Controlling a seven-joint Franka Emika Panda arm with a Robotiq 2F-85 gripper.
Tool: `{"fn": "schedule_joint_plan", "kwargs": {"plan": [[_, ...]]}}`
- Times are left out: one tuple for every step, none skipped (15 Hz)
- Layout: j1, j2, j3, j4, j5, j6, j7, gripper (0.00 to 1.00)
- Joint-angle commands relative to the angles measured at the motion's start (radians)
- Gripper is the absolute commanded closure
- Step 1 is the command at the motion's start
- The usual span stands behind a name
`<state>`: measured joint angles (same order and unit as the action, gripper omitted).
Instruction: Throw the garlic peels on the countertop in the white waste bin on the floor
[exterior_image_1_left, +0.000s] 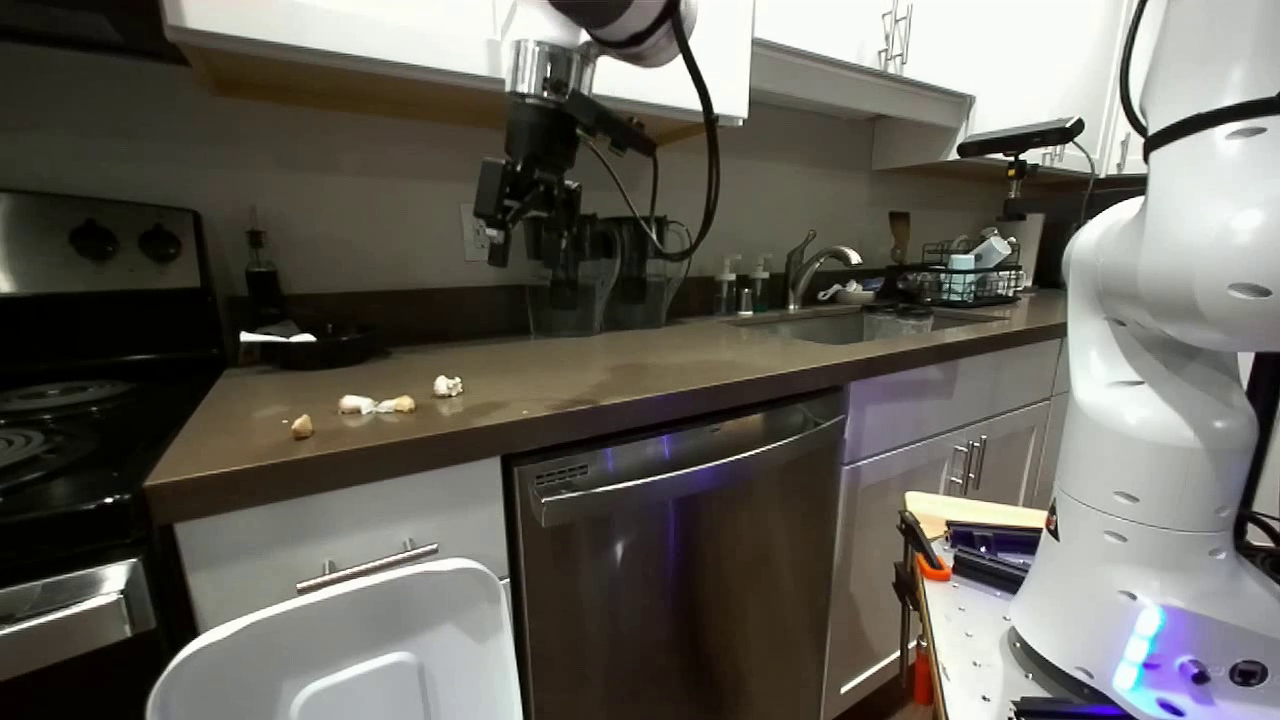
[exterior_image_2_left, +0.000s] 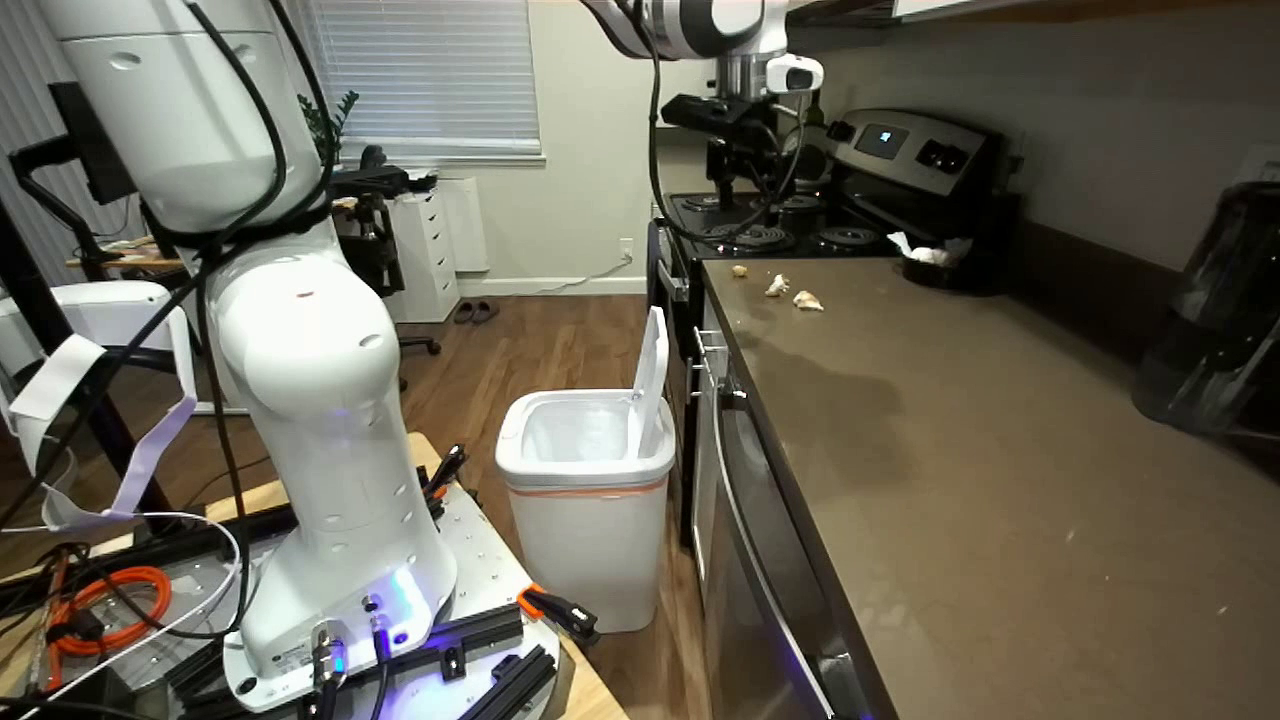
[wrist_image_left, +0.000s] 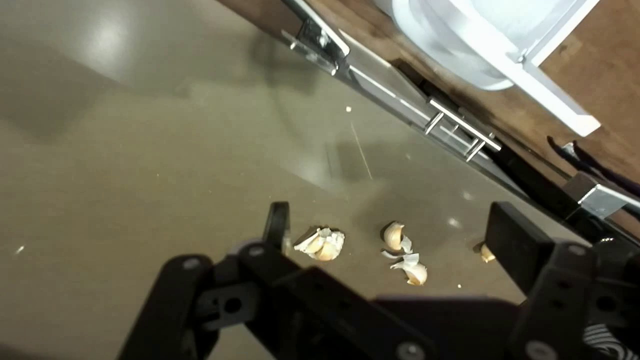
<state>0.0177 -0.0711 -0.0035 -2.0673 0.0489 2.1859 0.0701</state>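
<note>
The black two-fingered gripper (wrist_image_left: 390, 217) hangs spread above the smooth dark-brown countertop (wrist_image_left: 175, 200) bearing papery off-white garlic peels (wrist_image_left: 411, 259).

The Franka Emika Panda arm (exterior_image_1_left: 1150, 430) is finished in glossy white, its rounded links (exterior_image_1_left: 1145, 270) dotted with oval recesses (exterior_image_1_left: 1248, 291) and trimmed with black straps (exterior_image_1_left: 1210, 122) and cables (exterior_image_1_left: 712, 150). The base (exterior_image_1_left: 1150, 570) is lit pale blue, the wrist (exterior_image_1_left: 548, 70) banded in silver. The end effector (wrist_image_left: 395, 225) is built in black, with grey screws (wrist_image_left: 410, 349).
</note>
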Motion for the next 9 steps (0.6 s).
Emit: {"fn": "schedule_joint_plan", "kwargs": {"plan": [[-0.003,0.152,0.005,0.086,-0.002,0.129,-0.020,0.00],[-0.001,0.187,0.007,0.112,-0.003,0.145,-0.020,0.00],[-0.001,0.227,0.007,0.141,-0.017,0.160,-0.016,0.00],[0.000,0.259,0.007,0.170,-0.026,0.163,-0.013,0.00],[0.001,0.293,0.003,0.203,-0.050,0.158,-0.004,0.00],[0.001,0.322,0.002,0.240,-0.051,0.141,-0.009,0.00],[-0.003,0.351,0.001,0.276,-0.048,0.116,-0.020,0.00],[-0.004,0.374,0.000,0.306,-0.046,0.100,-0.019,0.00],[-0.008,0.399,-0.002,0.337,-0.041,0.077,-0.026,0.00]]}}
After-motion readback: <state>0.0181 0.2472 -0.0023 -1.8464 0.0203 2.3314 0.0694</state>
